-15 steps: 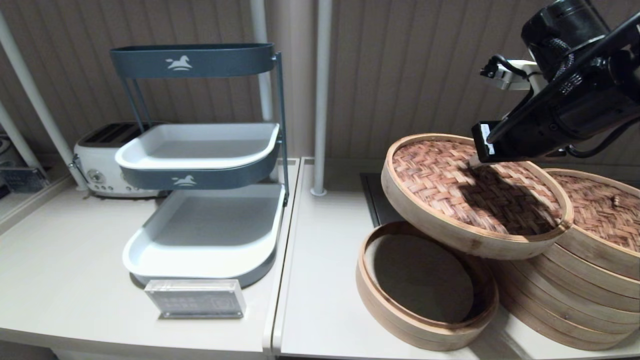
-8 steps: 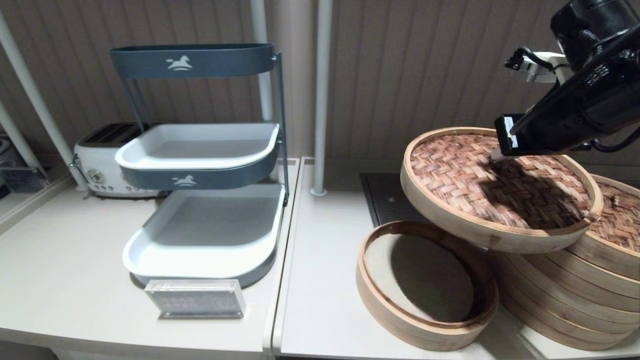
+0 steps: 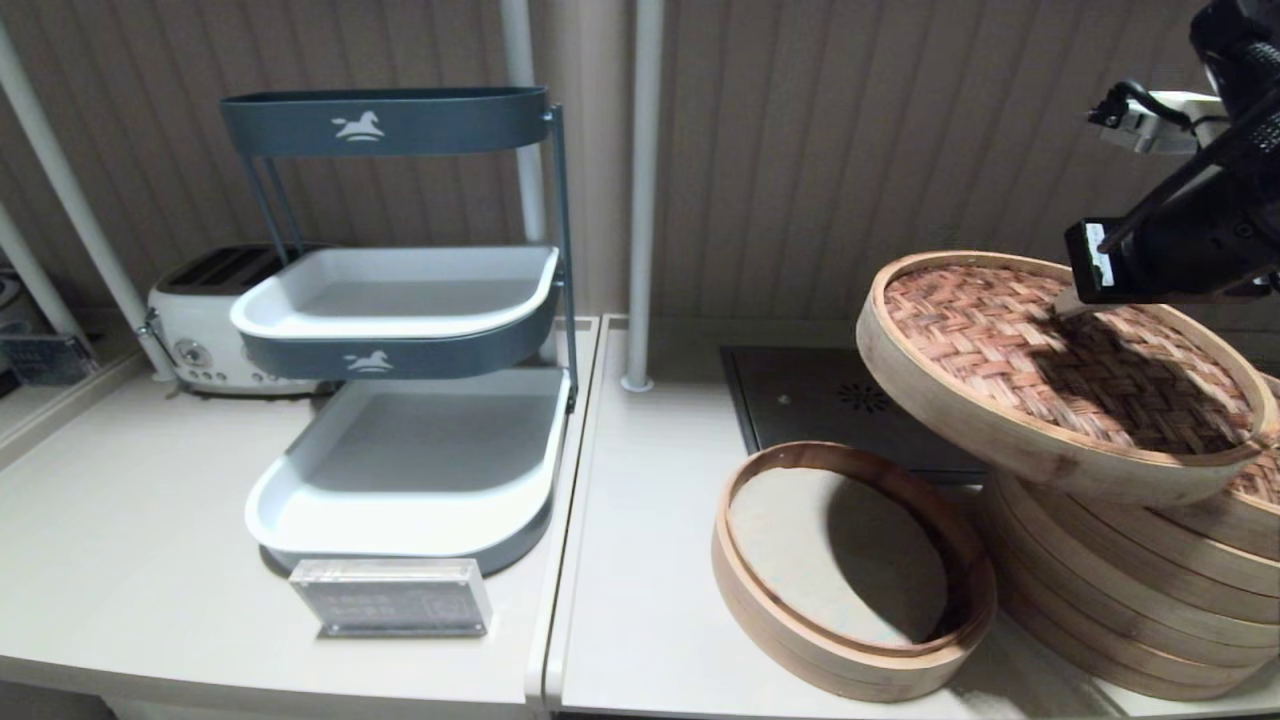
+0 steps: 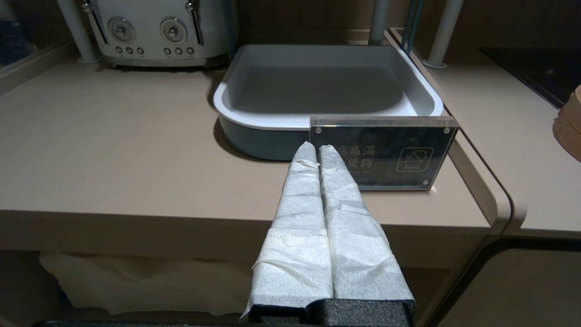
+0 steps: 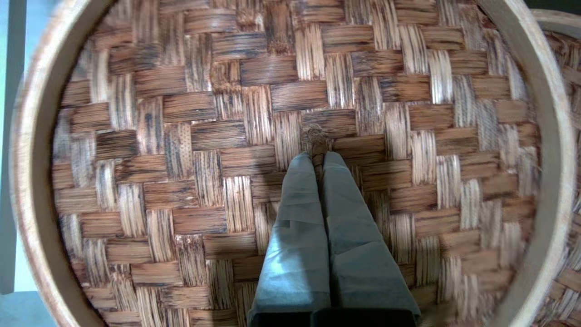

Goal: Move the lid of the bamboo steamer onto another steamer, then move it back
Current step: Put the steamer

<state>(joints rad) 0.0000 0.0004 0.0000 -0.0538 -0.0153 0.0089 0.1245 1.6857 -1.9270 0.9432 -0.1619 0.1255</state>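
Hanging tilted from the right gripper (image 5: 317, 156), jaws pinched on its thin centre loop handle (image 5: 316, 138), the bamboo steamer lid (image 3: 1010, 330) looks light, stiff and swing-prone, its low edge at about four to five o'clock.

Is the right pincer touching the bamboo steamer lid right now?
Touching. The right wrist view shows the right pincer closed on the loop handle at the centre of the bamboo steamer lid.
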